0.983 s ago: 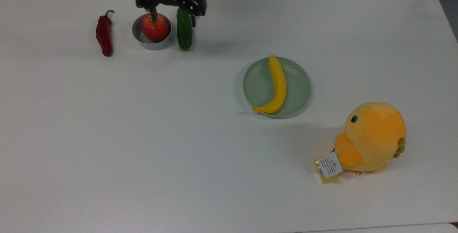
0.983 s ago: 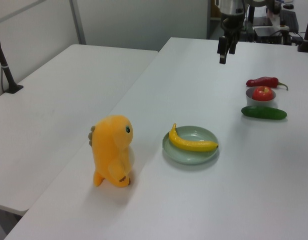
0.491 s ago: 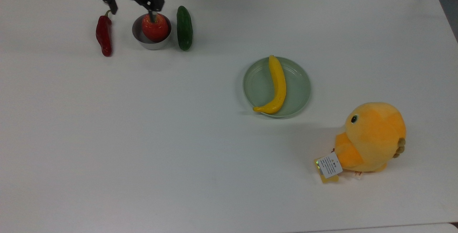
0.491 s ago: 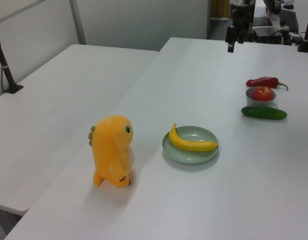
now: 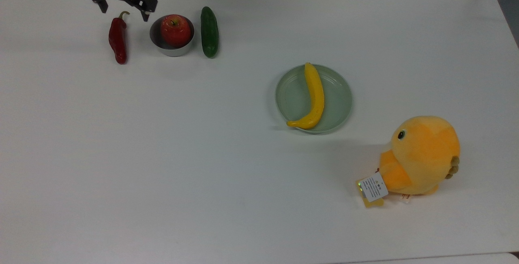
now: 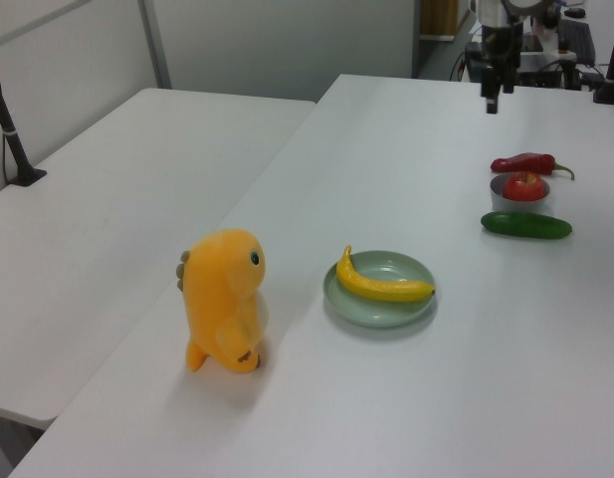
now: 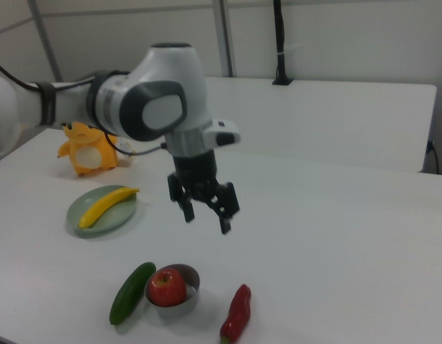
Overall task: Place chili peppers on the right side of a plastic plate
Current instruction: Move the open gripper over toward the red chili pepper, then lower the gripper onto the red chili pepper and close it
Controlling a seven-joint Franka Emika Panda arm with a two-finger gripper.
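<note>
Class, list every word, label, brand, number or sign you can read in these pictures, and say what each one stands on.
White tag on the orange plush toy: the tag carries a small triangle sign and lines of print, too small to read.
Chili pepper, apple, grey bowl, cucumber, banana, green plate: no text on any.
Gripper: no readable marking.

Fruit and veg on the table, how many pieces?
4. The chili pepper, the apple in the small bowl and the cucumber sit in a row; the banana lies on the plastic plate. None looks hidden.
</note>
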